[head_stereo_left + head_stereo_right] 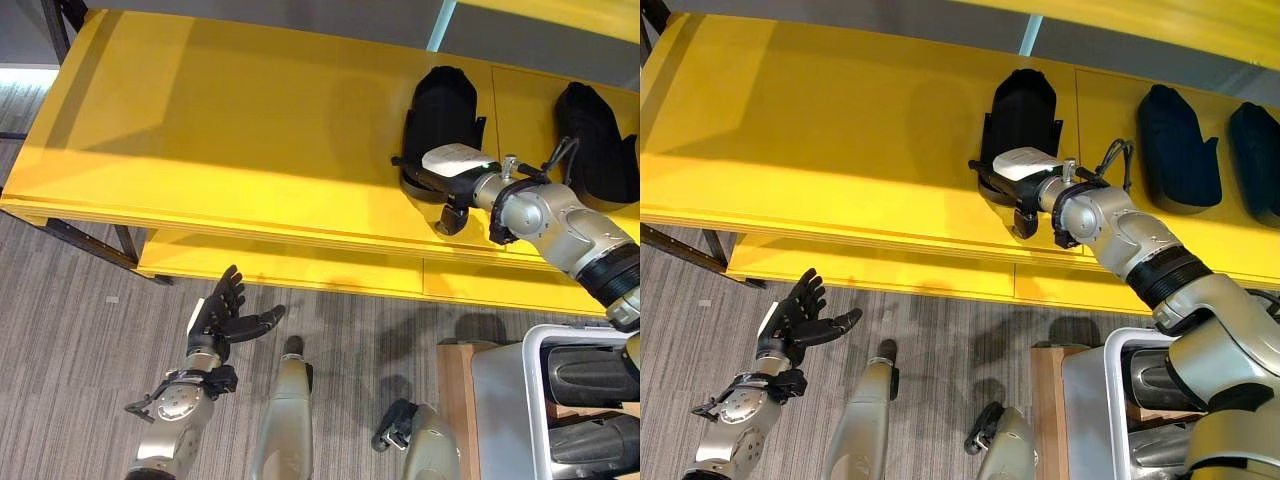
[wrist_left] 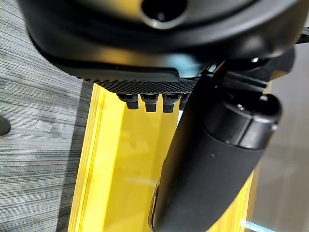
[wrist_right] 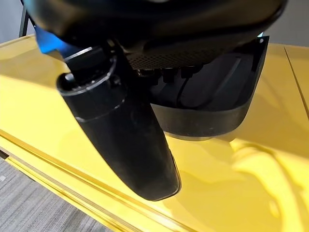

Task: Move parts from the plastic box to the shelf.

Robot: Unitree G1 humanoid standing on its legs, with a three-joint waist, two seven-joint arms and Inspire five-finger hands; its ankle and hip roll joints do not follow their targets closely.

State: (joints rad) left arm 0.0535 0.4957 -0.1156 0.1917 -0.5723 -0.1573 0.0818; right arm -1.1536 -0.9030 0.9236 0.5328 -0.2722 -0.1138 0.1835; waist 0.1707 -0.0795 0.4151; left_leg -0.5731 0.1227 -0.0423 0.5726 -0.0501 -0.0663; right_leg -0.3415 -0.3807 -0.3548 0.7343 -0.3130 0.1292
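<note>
Your right hand [image 1: 1025, 192] rests at the near end of a black part [image 1: 1020, 118] lying flat on the yellow shelf [image 1: 220, 130]; its grip I cannot tell. More parts sit at three o'clock. Your left hand [image 1: 222, 315] hangs open, spare.

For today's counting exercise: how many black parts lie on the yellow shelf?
3. One is at the right hand; two more lie further right, side by side. More may be hidden beyond the right edge.
</note>
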